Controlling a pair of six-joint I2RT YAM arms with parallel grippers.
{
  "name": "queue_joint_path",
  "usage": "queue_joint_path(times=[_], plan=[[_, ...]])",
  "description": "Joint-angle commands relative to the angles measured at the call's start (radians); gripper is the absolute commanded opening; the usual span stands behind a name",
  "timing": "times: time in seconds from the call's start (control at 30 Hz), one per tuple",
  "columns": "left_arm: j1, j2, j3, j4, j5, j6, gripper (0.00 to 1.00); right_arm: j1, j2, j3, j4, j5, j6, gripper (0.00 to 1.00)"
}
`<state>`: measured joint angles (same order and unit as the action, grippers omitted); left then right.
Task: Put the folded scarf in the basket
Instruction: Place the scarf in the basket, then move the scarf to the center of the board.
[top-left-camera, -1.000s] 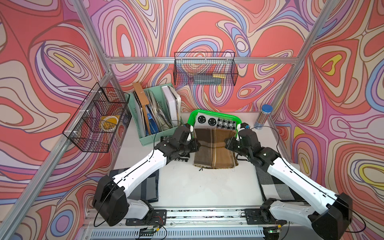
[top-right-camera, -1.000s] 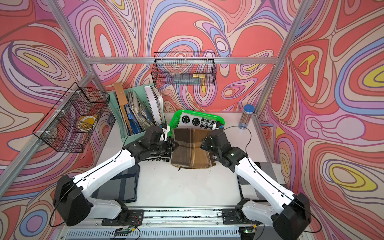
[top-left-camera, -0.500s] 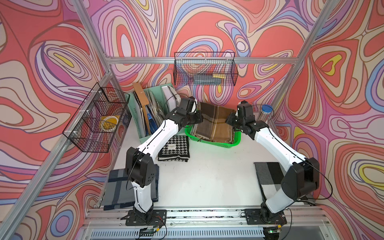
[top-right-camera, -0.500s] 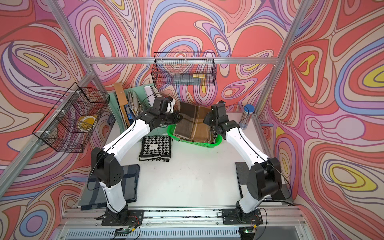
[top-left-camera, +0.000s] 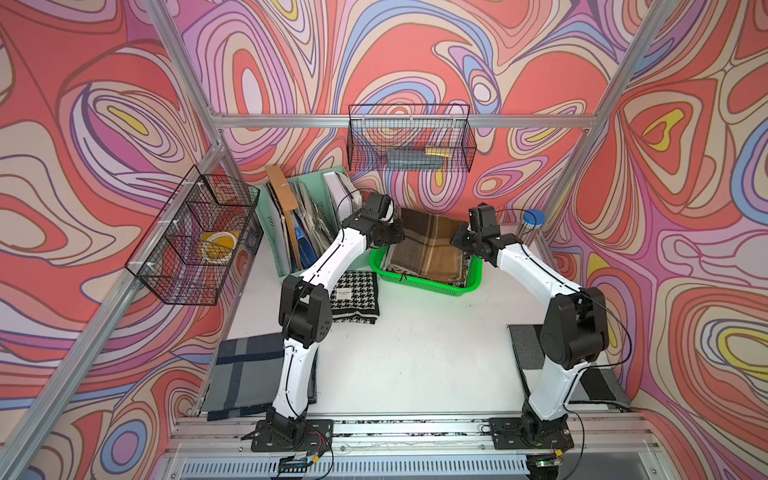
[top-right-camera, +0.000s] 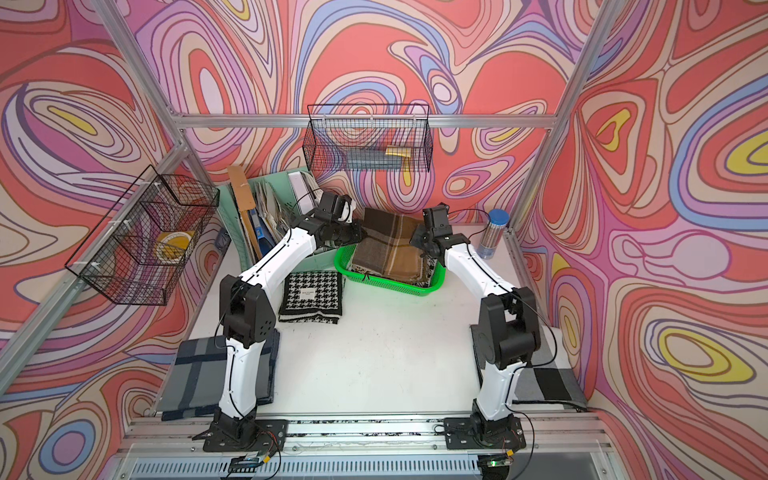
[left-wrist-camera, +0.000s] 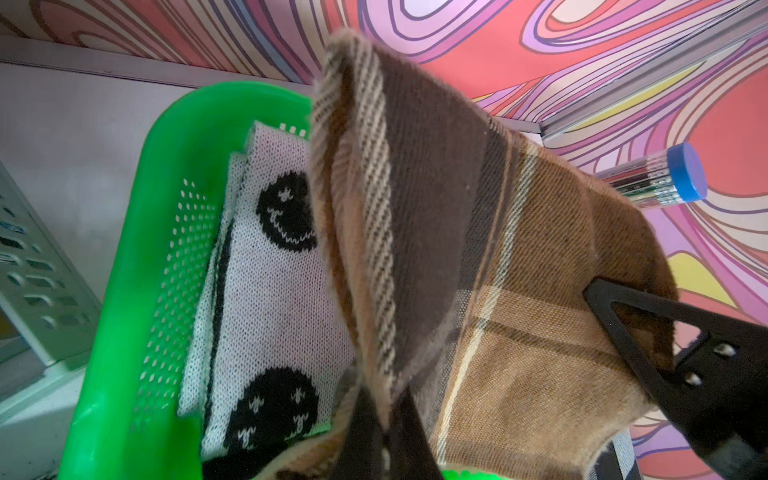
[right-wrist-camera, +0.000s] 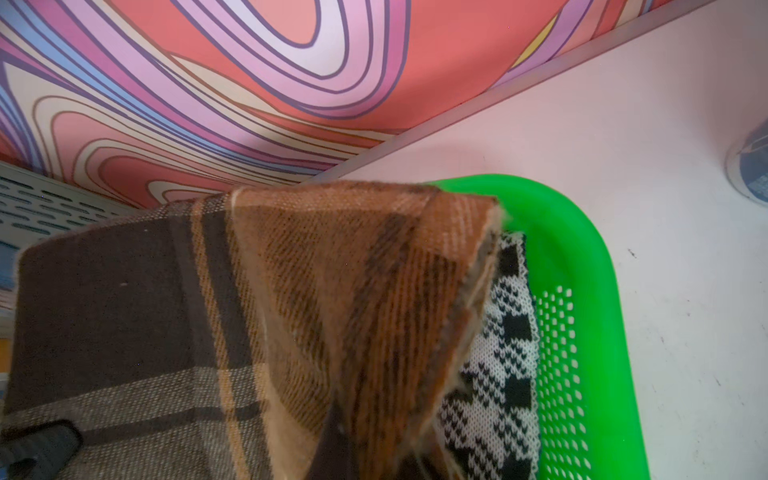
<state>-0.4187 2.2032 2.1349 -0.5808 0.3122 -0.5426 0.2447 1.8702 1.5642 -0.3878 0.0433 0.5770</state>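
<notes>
The folded scarf, brown plaid, hangs stretched between my two grippers over the bright green basket at the back of the table. Its near end dips inside the basket and its far end stands higher. My left gripper is shut on the scarf's left edge. My right gripper is shut on its right edge. Beneath it in the basket lie a white knit with black smiley faces and a black-and-white knit.
A houndstooth scarf lies on the table just left of the basket. A grey plaid cloth lies front left, a grey one under the right arm. A mint file holder, a blue-capped tube and black wire baskets line the back.
Both arms have carried the scarf from the middle of the table back to over the basket, uncovering the houndstooth scarf. In the last half second they have kept moving slightly.
</notes>
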Motion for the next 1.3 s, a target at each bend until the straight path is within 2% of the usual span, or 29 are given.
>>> queue_joint_path(times=[0.0,0.03,0.07,0.1,0.17,0.2,0.3,0.37,0.43,0.57,0.63,0.73,0.93,1.07,1.2,1.27], plan=[[0.005,0.039,0.073,-0.033,0.068,0.031,0.00,-0.011,0.023,0.021,0.008,-0.018,-0.028,0.00],[0.006,0.052,0.087,-0.046,0.074,0.030,0.00,-0.011,0.030,0.026,0.002,-0.016,-0.028,0.00],[0.005,0.064,0.106,-0.068,0.068,0.029,0.13,-0.012,0.032,0.029,-0.001,-0.012,-0.029,0.19],[0.005,0.074,0.131,-0.100,0.047,0.026,0.49,-0.012,0.031,0.032,-0.011,-0.006,-0.032,0.39],[0.004,0.065,0.171,-0.142,0.029,0.037,0.86,-0.012,0.015,0.041,-0.033,0.010,-0.035,0.75],[0.002,0.043,0.169,-0.149,-0.001,0.037,0.99,-0.012,-0.002,0.039,-0.039,0.014,-0.039,0.84],[0.002,-0.049,0.107,-0.138,-0.074,0.029,0.99,-0.012,-0.072,0.010,-0.051,0.029,-0.040,0.87],[0.002,-0.123,0.023,-0.113,-0.072,0.009,0.99,-0.011,-0.136,-0.021,-0.061,0.031,-0.035,0.87],[-0.001,-0.216,-0.100,-0.067,-0.058,-0.017,0.99,-0.011,-0.199,-0.068,-0.058,-0.002,-0.027,0.85],[-0.014,-0.445,-0.431,0.086,-0.071,-0.088,0.99,-0.005,-0.327,-0.198,-0.026,-0.155,0.017,0.83],[-0.020,-0.559,-0.573,0.151,-0.079,-0.131,0.98,0.028,-0.381,-0.246,-0.035,-0.175,0.028,0.82],[-0.028,-0.727,-0.780,0.186,-0.120,-0.185,0.98,0.122,-0.445,-0.306,-0.056,-0.143,0.056,0.81],[-0.034,-1.026,-1.102,0.108,-0.230,-0.251,0.98,0.355,-0.481,-0.436,0.046,-0.137,0.193,0.79],[-0.035,-1.226,-1.260,0.027,-0.348,-0.299,0.98,0.544,-0.416,-0.481,0.145,-0.101,0.270,0.76],[-0.034,-1.394,-1.365,-0.028,-0.431,-0.321,0.98,0.671,-0.297,-0.486,0.225,-0.096,0.341,0.65],[-0.034,-1.460,-1.393,-0.081,-0.486,-0.347,0.98,0.725,-0.228,-0.464,0.256,-0.094,0.368,0.64]])
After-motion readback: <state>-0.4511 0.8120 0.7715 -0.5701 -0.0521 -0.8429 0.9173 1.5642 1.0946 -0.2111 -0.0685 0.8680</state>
